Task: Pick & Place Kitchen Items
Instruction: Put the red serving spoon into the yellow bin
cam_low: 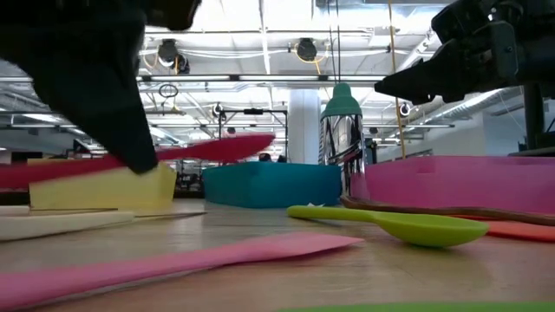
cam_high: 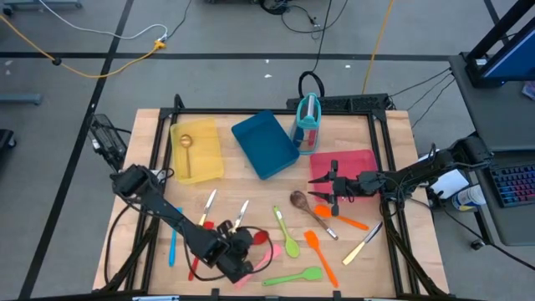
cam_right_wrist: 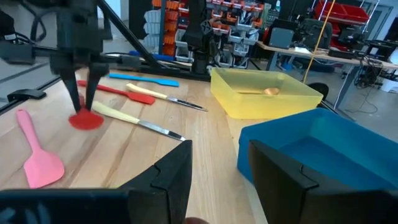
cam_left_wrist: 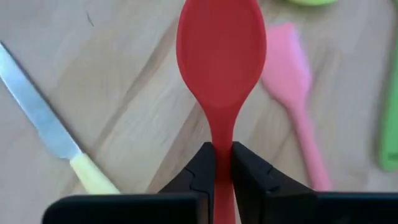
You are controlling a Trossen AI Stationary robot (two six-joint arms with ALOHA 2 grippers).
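My left gripper (cam_high: 236, 251) (cam_left_wrist: 222, 165) is shut on a red spoon (cam_left_wrist: 221, 56), near the table's near edge, among loose utensils. Beside it lie a pink spatula (cam_left_wrist: 292, 74) and a cream-handled knife (cam_left_wrist: 43, 124). In the low view the red spoon (cam_low: 221, 149) runs almost level above the table. My right gripper (cam_high: 324, 190) (cam_right_wrist: 217, 180) is open and touches nothing; it hovers at the left end of the red tray (cam_high: 355, 160). A wooden spoon (cam_high: 306, 206), a green spoon (cam_high: 287, 236) and an orange spatula (cam_high: 320, 256) lie flat on the table. My left gripper pinches the red spoon's handle (cam_left_wrist: 222, 146) just behind its bowl, between the two fingers (cam_left_wrist: 200, 171). The fingers come from above, pointing down, and lie across the handle. The spoon is lifted off the table, nearly level, with its bowl (cam_low: 234, 147) slightly higher.
A yellow tray (cam_high: 209, 163) holding a gold spoon (cam_high: 185, 144), a blue tray (cam_high: 264, 144) and an upright teal holder (cam_high: 308, 121) stand along the far side. A green spatula (cam_high: 292, 276), a blue spatula (cam_high: 173, 238), more knives (cam_high: 362, 244) and an orange utensil (cam_high: 347, 221) lie nearer.
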